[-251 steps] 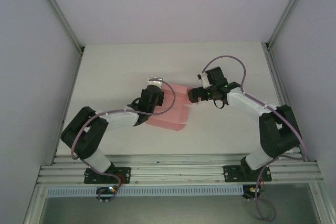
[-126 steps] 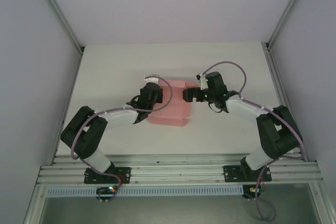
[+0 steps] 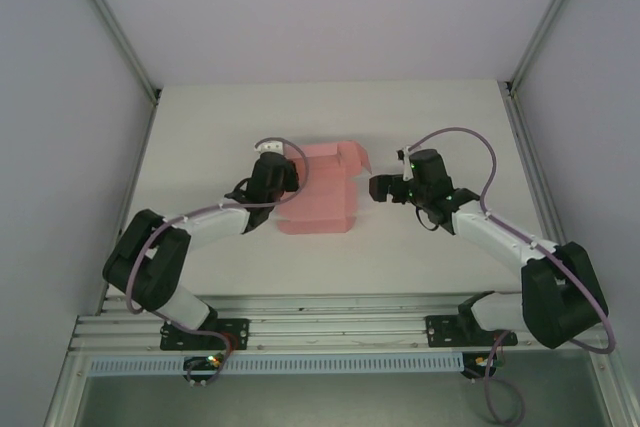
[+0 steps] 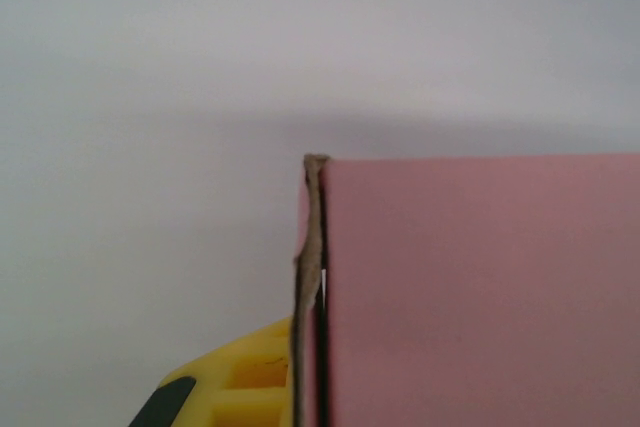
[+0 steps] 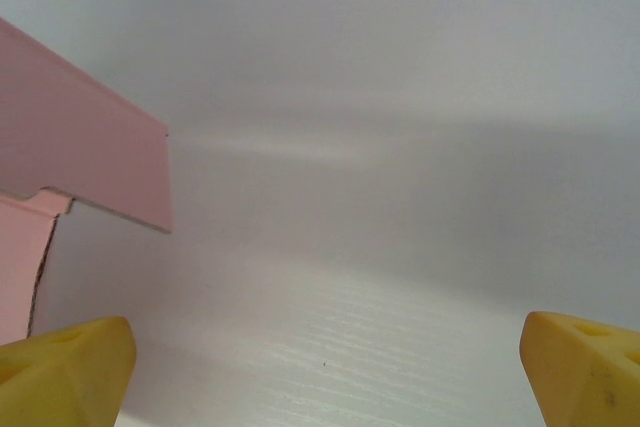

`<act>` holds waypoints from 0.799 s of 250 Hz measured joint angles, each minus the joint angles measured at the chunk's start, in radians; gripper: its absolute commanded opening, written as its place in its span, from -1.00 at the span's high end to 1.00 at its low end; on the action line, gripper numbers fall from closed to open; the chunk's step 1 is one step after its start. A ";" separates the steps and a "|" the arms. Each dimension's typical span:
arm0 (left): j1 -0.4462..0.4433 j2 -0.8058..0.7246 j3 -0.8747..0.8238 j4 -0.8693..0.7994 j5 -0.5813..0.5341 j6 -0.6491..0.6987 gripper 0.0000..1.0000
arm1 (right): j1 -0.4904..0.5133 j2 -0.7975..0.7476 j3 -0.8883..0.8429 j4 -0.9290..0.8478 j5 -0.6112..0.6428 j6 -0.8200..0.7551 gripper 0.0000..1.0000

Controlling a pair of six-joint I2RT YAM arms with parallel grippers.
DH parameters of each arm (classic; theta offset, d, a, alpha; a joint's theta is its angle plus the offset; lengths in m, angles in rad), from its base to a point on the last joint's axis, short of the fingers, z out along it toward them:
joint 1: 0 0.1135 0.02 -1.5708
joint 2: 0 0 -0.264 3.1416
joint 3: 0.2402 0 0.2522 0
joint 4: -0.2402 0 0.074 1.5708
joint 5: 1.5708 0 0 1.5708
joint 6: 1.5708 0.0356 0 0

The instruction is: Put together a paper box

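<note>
The paper box (image 3: pixel 322 202) is held above the tabletop (image 3: pixel 200 127), left hand (image 3: pixel 274 185) clamped on its left wall; the right hand (image 3: pixel 377 187), spread wide, hangs just beside it.

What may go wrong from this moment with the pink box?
1. The left gripper seems to pinch one thin wall of the paper box; a pull may crease it.
2. The right gripper is open, apart from the lifted flap; moving in may bend it the wrong way.

My paper box (image 3: pixel 318 197) is held up near the middle of the table (image 3: pixel 420 117); thin matte pink card, partly folded; one flap (image 3: pixel 353 157) tilts up at its far right corner.
</note>
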 measured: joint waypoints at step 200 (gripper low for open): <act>-0.003 -0.013 0.000 -0.013 0.076 -0.030 1.00 | 0.098 0.255 0.220 0.085 0.016 -0.090 -0.99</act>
